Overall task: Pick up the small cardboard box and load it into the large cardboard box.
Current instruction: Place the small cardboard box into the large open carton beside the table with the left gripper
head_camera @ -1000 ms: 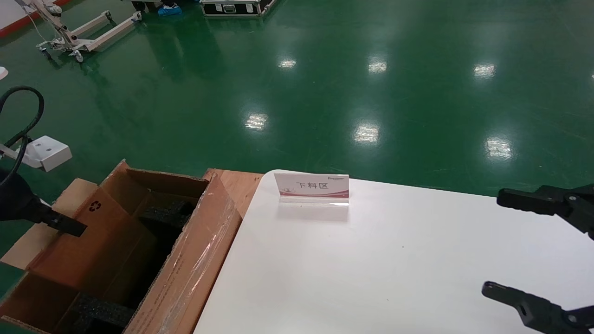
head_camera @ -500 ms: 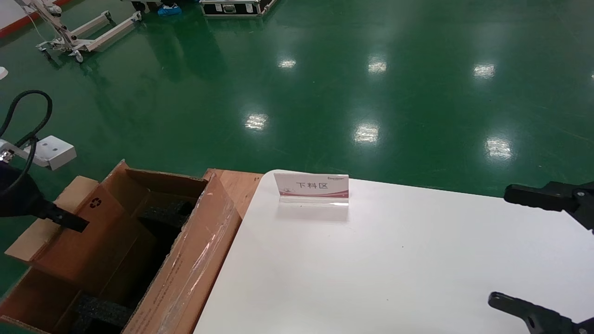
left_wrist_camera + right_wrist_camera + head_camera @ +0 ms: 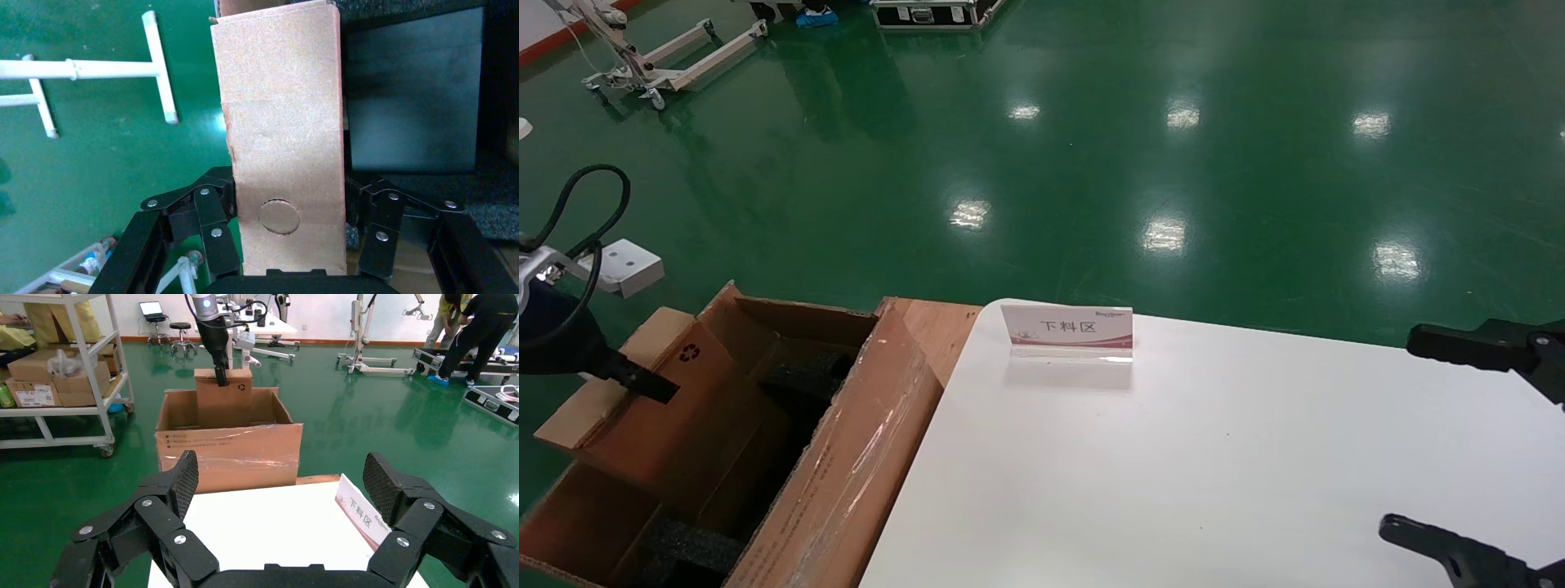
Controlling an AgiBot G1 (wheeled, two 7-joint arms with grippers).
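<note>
The small cardboard box [image 3: 674, 408] is plain brown with a black recycling symbol. It stands tilted over the far left side of the large cardboard box [image 3: 846, 474], its lower part inside. My left gripper [image 3: 650, 385] is shut on it from the left. In the left wrist view the small cardboard box [image 3: 284, 141] fills the gap of the left gripper [image 3: 289, 184], both fingers pressed against its sides. The large box has taped sides and black foam inserts [image 3: 805, 371]. My right gripper [image 3: 1422, 437] hangs open over the white table's right side, empty [image 3: 283, 478].
A white table [image 3: 1214, 457] abuts the large box, with a small sign stand [image 3: 1068, 331] near its far edge. A wooden board [image 3: 936, 322] lies to the right of the box. Green floor surrounds; a shelf cart [image 3: 61, 373] and people stand far off.
My left gripper has lowered the small box slightly, away from me. The right gripper drifted a little to the right, then stopped.
</note>
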